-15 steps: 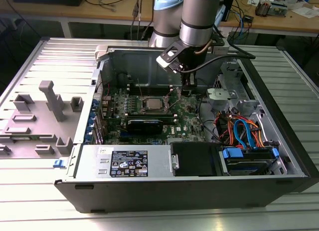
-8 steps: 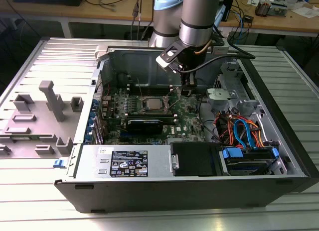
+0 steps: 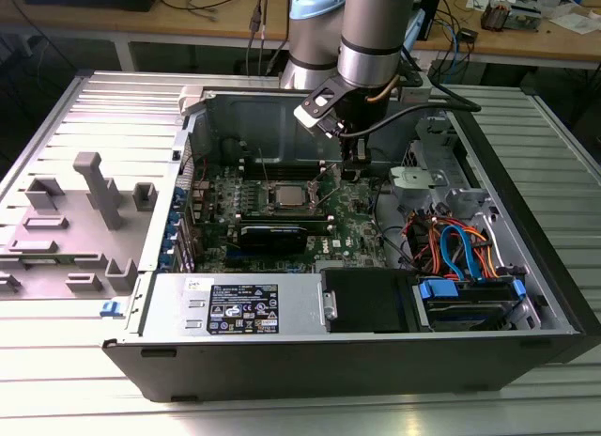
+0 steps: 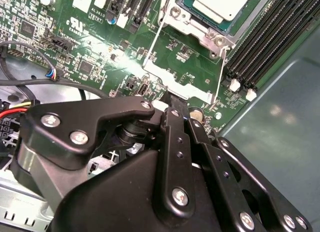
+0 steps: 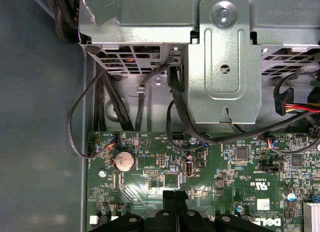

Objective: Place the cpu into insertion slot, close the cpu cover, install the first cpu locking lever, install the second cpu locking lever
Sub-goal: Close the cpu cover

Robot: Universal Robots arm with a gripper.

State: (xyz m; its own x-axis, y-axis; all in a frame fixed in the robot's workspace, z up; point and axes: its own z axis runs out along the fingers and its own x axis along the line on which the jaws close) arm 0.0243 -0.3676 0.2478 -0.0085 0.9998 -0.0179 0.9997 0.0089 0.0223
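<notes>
I have the arm reaching down into the open computer case (image 3: pixel 178 116), and I take every place from the insertion slot (image 4: pixel 197 32). The cpu (image 4: pixel 222 2) sits flat inside that slot, its pale metal top bare and uncovered; in the exterior view the cpu (image 3: pixel 285 194) shows as a light square in the middle of the green motherboard (image 3: pixel 352 231).

The cpu cover (image 4: pixel 177 84) is not down. It stands swung up off the slot on the side toward my tool, and I see the green board through its window, with its thin side rails running back to the slot's silvery rim.

The gripper (image 4: pixel 176 98) hangs just beyond the slot, right at the cover's free edge. In the first wrist view the gripper (image 5: pixel 175 193) has its two black fingers (image 5: pixel 169 198) drawn together with only a hairline seam between them. I cannot tell whether the edge of the cover is nipped in that seam or merely touched.

The long black memory slots (image 4: pixel 270 37) run alongside the slot. A round coin battery (image 5: pixel 124 161) lies farther out past the gripper, near the grey metal drive cage (image 5: pixel 225 67).
</notes>
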